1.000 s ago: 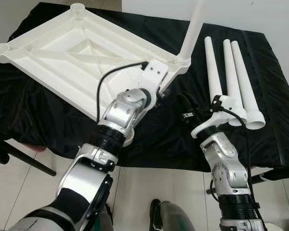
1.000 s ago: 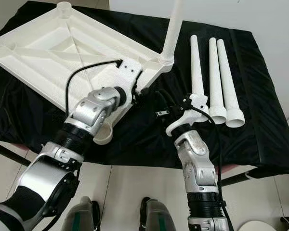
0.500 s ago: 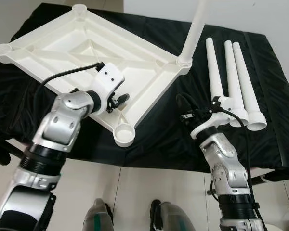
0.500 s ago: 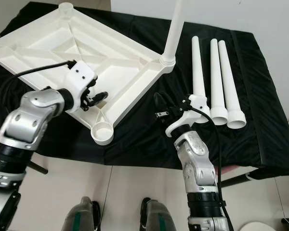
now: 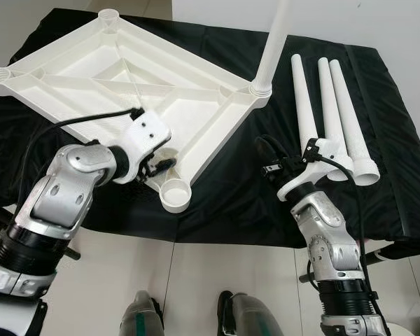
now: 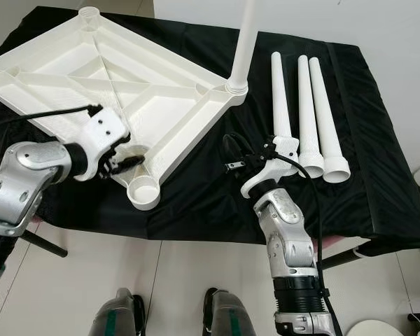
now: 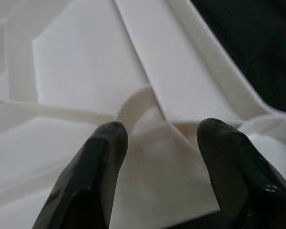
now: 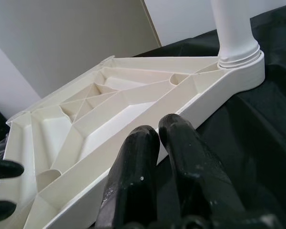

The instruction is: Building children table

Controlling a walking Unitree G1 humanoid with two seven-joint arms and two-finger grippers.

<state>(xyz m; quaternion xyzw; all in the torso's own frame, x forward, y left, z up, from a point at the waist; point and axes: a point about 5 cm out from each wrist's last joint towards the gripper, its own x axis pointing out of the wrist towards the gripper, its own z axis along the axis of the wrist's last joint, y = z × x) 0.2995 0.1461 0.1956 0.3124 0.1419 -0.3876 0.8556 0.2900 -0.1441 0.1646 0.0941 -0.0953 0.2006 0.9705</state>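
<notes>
An upturned white table panel (image 5: 126,84) lies on the black-draped tabletop (image 5: 231,203), one leg (image 5: 273,42) already standing in its right corner. The left claw (image 5: 157,162), fingers spread, straddles the rim beside the near corner socket (image 5: 176,197), which sits just inside the tabletop's edge; a steady grip there matters. The right claw (image 6: 232,155) hovers clenched and empty near three spare legs (image 6: 301,112), with open cloth between

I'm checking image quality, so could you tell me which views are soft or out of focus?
Left wrist view: the close left gripper fingers and white tabletop look soft. Right wrist view: the near right gripper is slightly blurred, the table leg sharper. Both eye views are crisp.
</notes>
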